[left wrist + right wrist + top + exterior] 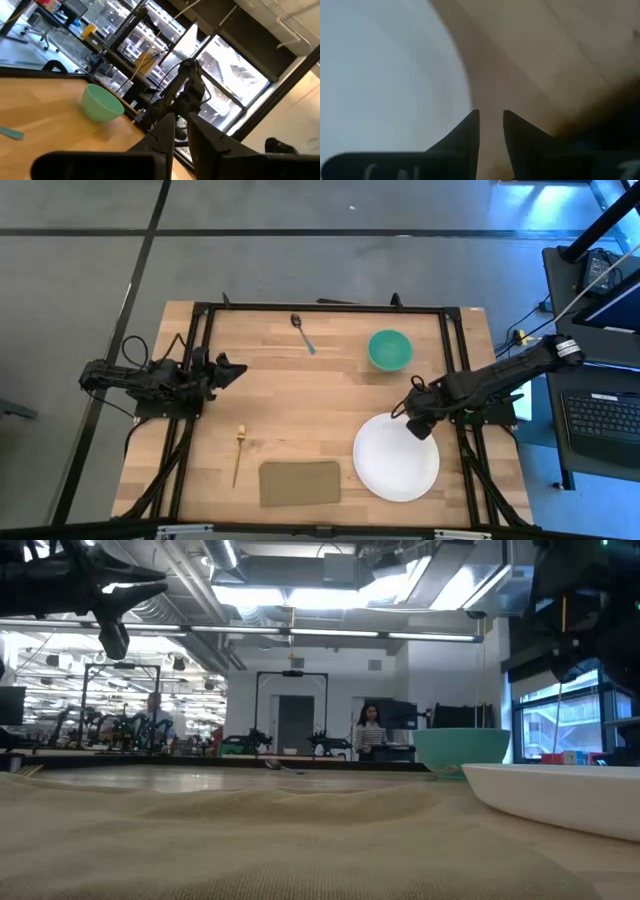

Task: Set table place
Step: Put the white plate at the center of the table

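The round white plate [396,457] lies on the wooden table [300,400] at the near right; it also shows in the low view [560,795]. The teal-green bowl [389,349] stands at the far right. The dark spoon [303,333] lies at the far middle. The pale fork [238,452] lies at the near left. My right gripper [413,426] is partly open and hovers at the plate's far right rim [455,75], its fingertips [474,120] beside the rim, over the wood. My left gripper [234,368] is shut and empty above the table's left side.
A tan rectangular mat [300,482] lies at the near edge, left of the plate. The table's black frame [320,308] runs along its edges. Bare wood lies between the fork, the spoon and the plate. People stand far off in the room [368,730].
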Robot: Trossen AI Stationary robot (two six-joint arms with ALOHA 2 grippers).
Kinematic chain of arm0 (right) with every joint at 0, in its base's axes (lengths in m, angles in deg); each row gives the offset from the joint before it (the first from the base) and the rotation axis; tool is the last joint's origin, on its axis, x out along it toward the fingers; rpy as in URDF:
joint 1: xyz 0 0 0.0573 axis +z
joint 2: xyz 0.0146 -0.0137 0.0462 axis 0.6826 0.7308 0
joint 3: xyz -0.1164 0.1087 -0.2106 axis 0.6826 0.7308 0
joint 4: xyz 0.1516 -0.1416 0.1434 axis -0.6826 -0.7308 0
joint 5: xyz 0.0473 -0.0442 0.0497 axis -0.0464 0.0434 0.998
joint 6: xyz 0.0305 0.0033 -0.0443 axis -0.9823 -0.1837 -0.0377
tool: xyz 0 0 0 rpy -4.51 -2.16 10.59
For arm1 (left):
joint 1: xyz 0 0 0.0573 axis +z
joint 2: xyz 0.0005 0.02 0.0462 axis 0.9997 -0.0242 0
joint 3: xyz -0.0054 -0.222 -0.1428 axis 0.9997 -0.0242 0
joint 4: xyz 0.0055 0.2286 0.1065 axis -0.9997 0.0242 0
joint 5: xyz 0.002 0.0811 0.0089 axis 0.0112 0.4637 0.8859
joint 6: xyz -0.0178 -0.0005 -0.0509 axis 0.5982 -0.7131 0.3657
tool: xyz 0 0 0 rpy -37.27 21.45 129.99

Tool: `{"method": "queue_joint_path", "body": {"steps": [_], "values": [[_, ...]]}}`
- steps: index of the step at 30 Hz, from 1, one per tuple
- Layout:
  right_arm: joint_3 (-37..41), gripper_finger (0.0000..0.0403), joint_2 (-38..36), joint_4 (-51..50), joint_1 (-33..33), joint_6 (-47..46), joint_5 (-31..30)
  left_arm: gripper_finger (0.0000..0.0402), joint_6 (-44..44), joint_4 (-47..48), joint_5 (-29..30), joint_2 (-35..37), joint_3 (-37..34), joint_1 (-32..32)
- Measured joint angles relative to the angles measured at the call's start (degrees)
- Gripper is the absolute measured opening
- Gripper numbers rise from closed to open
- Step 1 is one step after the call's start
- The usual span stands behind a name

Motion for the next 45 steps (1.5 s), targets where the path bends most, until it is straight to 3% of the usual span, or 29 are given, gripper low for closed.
{"method": "queue_joint_path", "body": {"steps": [8, 24, 35, 40, 45], "values": [[3.28, 0.0088, 0.00, 9.11, -0.25, -0.19, 2.90, 0.0029, 0.13, -0.30, 0.01, 0.00, 0.00, 0.00], [3.32, 0.0088, 0.00, 9.30, -0.25, -0.77, 0.82, 0.0003, 0.23, -0.33, 0.03, 0.00, 0.07, 0.00], [9.88, 0.0078, 0.17, 17.46, -0.25, -4.69, 0.51, 0.0013, 0.17, -0.46, 0.13, 0.00, 0.07, 0.00], [7.55, 0.0013, 0.17, 19.07, -0.22, -2.89, 0.70, 0.0018, 0.17, -1.21, 2.65, 0.00, 0.07, 0.00], [-2.64, 0.0008, 0.28, 18.90, -0.19, 0.29, -1.59, 0.0012, 1.46, -4.63, 3.66, 0.00, 0.09, 0.00]]}}
